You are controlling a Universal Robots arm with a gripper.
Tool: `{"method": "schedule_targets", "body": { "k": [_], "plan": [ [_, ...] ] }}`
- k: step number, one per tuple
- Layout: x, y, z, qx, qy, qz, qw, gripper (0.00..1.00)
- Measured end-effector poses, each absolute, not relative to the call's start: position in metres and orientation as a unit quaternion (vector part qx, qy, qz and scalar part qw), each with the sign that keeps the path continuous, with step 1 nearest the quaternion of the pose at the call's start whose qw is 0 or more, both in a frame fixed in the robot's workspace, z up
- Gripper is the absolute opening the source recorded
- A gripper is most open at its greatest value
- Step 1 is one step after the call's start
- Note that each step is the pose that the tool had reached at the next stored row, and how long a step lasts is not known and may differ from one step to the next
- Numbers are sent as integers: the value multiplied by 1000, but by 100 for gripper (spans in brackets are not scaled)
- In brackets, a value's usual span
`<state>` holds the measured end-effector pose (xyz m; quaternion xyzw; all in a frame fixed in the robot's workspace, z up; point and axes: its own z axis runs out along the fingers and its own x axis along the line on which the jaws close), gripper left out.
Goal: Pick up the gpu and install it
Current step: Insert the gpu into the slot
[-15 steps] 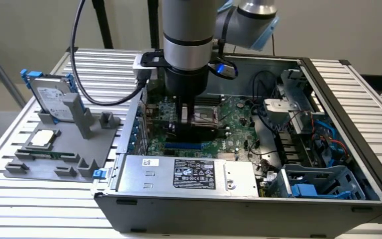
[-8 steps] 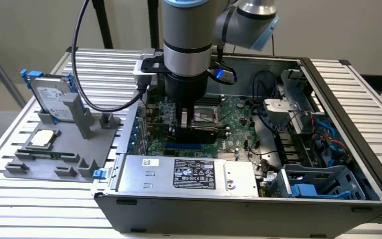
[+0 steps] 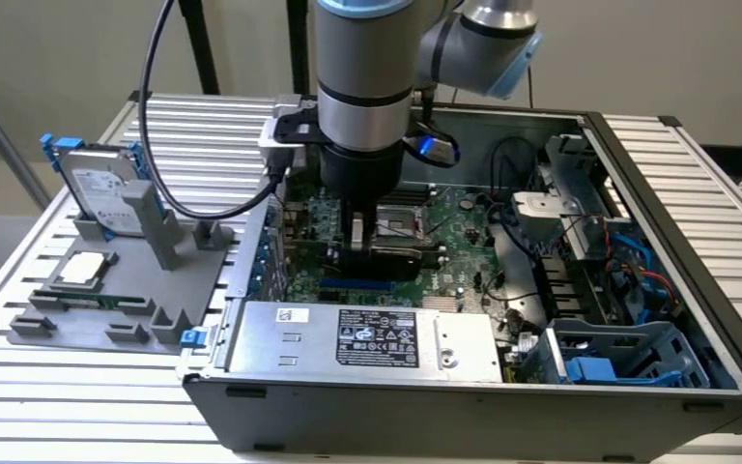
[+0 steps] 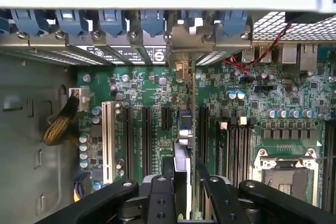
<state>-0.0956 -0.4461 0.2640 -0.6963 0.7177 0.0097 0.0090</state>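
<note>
Pickup looked done: gripper (image 3: 374,242) was clamped narrow on the gpu (image 4: 184,129), held edge-on over the motherboard (image 4: 152,85) slots inside the computer case (image 3: 474,406), at 3 o'clock of the hard drive (image 3: 98,188) in the exterior view. Couldn't tell if it was seated.

Silver arm (image 3: 362,58), blue joint cap (image 3: 518,70), black pincer (image 4: 185,184)

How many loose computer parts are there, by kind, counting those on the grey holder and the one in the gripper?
gpu, held in the gripper: 1
hard drive, upright on the grey holder: 1
square silver chip: 1
memory stick: 1
Total: 4
</note>
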Motion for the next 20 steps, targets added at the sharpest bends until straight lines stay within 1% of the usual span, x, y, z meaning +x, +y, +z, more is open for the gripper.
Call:
{"method": "schedule_targets", "body": {
  "k": [20],
  "plan": [
    [-97,-447,260,-687,727,11,10,0]
  ]
}}
